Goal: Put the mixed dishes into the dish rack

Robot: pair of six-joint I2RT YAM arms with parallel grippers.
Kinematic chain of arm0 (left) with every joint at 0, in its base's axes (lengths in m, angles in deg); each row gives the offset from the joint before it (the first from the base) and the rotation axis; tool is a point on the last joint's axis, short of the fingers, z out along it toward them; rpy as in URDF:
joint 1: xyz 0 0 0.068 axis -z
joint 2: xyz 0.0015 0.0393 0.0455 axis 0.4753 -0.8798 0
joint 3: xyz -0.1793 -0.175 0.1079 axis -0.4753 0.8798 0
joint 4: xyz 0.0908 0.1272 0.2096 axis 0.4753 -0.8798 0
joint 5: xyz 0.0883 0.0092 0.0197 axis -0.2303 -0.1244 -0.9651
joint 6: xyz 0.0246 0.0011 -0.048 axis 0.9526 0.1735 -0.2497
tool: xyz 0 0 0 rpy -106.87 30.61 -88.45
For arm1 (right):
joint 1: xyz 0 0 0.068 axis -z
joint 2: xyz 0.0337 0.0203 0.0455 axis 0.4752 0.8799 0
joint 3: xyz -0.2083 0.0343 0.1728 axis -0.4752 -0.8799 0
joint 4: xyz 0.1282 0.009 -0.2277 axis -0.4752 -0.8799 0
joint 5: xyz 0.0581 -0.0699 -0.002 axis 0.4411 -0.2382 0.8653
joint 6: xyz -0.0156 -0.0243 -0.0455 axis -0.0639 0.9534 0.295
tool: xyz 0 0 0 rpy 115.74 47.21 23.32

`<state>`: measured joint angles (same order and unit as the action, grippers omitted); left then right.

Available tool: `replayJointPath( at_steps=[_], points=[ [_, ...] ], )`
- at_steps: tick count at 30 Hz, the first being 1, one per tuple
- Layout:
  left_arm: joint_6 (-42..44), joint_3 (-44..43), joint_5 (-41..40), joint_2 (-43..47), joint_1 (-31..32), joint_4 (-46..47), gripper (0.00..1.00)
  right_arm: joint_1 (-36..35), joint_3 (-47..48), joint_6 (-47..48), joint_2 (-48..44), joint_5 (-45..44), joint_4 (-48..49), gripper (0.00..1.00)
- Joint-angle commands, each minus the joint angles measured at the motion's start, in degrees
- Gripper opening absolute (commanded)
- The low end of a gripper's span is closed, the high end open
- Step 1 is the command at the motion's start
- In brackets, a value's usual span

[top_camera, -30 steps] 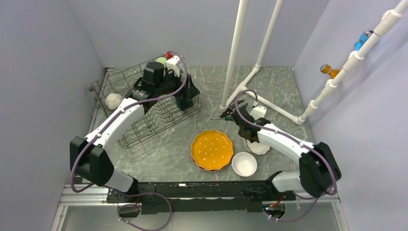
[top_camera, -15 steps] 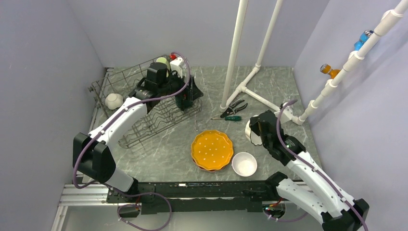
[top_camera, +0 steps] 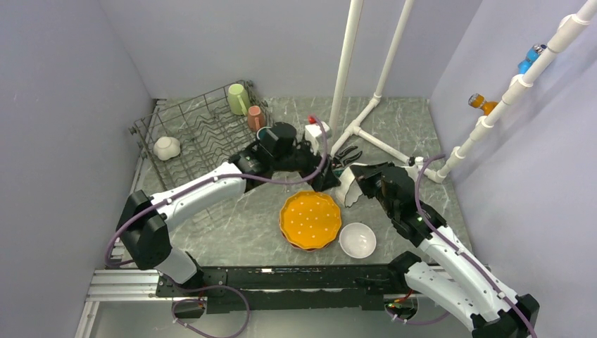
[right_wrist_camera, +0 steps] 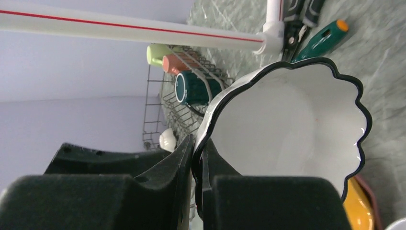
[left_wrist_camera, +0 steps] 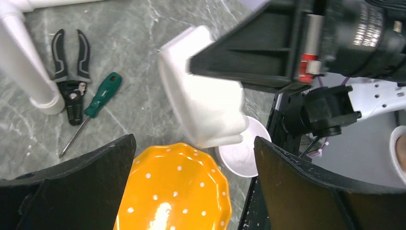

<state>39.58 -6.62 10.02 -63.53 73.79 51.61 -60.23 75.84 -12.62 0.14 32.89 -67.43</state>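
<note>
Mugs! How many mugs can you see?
3. The pale green mug, the small pink mug and the dark teal mug sit in a row at the dish rack's right edge. The left arm may hide more.

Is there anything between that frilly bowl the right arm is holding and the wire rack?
Yes: the left arm lies between the scalloped bowl and the dish rack, its left gripper open beside the bowl. Nothing else visibly blocks the way.

Glossy scalloped bowl (right_wrist_camera: 297, 139) — metal-wire rack (top_camera: 200, 134)
</note>
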Motion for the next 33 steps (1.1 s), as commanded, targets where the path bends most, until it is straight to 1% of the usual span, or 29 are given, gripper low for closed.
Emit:
replayJointPath(
  at_steps=[1, 5, 7, 13, 17, 19, 23, 29, 31, 33],
  points=[
    [6.2, -0.9, -9.7, 0.5, 6.4, -0.8, 0.99, 0.1, -0.2, -8.1, 1.1, 5.8, 13.7, 0.0],
    [8.8, -1.7, -15.9, 0.0, 10.1, -3.3, 1.0, 0.1, -1.1, -11.1, 4.6, 10.5, 18.4, 0.0],
    [9.2, -2.7, -17.3, -0.5, 10.5, -4.8, 0.97, 0.1, -1.0, -11.3, 5.7, 11.0, 19.0, 0.0],
    [8.6, -4.8, -20.5, -1.6, 10.5, -8.4, 0.87, 0.2, -0.7, -11.0, 5.7, 9.9, 18.5, 0.0],
    [6.4, -6.0, -23.3, -2.5, 10.5, -10.4, 0.87, 0.1, 0.1, -10.1, 5.0, 9.2, 17.2, 0.0],
    [6.1, -6.3, -22.4, -2.7, 10.5, -10.9, 0.87, 0.2, 0.0, -10.0, 4.4, 8.9, 17.4, 0.0],
    [5.7, -5.8, -18.3, -2.5, 10.5, -9.6, 0.85, 0.1, -0.6, -10.9, 3.9, 9.1, 18.0, 0.0],
    [6.0, -5.3, -16.4, -2.7, 10.5, -8.8, 0.89, 0.2, -2.0, -12.4, 4.0, 10.5, 21.1, 0.0],
    [6.1, -5.7, -16.3, -3.1, 10.5, -9.2, 0.88, 0.1, -2.0, -12.8, 4.4, 11.1, 21.7, 0.0],
    [6.6, -5.7, -16.5, -3.4, 10.5, -9.3, 0.85, 0.1, -2.0, -13.0, 4.8, 11.7, 22.0, 0.0]
  ],
)
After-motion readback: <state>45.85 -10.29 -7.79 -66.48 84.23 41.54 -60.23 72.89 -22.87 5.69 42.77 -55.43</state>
